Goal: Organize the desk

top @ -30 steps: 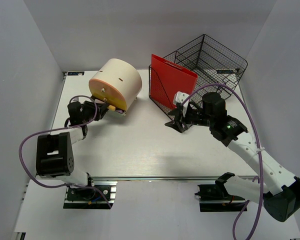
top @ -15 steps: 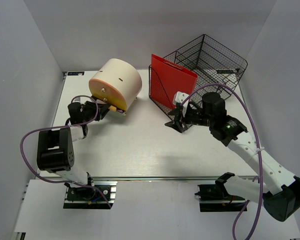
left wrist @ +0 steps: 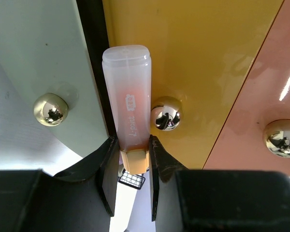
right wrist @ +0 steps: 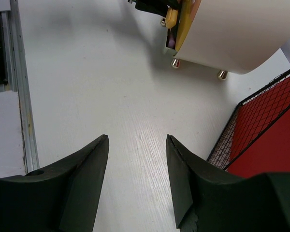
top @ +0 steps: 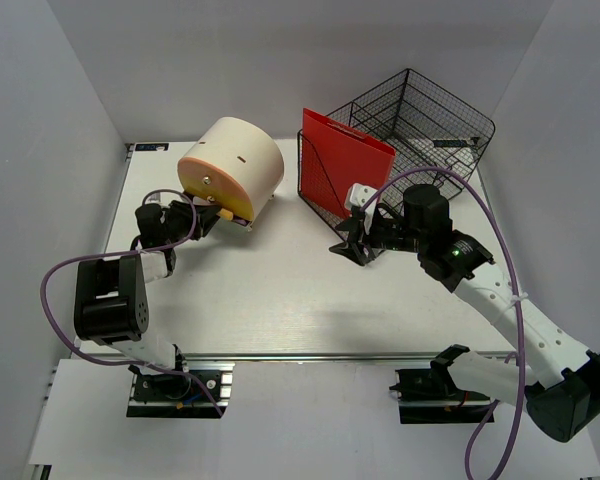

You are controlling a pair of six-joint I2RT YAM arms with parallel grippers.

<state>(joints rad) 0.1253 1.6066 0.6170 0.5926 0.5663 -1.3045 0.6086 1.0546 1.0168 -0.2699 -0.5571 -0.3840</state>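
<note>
On the white desk (top: 280,290) a cream round drawer unit (top: 235,160) lies with its front toward the left arm. My left gripper (top: 206,213) is shut on a translucent pinkish glue-stick tube (left wrist: 128,96) with a yellow end. The tube points at the dark gap between the pale green drawer front (left wrist: 43,53) and the yellow drawer front (left wrist: 198,63), beside a gold knob (left wrist: 166,113). My left gripper (left wrist: 134,147) grips the tube's lower end. My right gripper (top: 348,243) hangs open over bare desk (right wrist: 111,87), fingers (right wrist: 183,164) apart, nothing between them.
A wire file holder (top: 315,195) with a red folder (top: 342,160) stands right beside the right gripper. A black mesh basket (top: 430,120) sits at the back right. A metal rail (top: 310,354) runs along the near edge. Grey walls enclose the desk.
The left arm's elbow has shifted slightly; the tube stays in the left gripper at the drawer front. The right arm has not moved.
</note>
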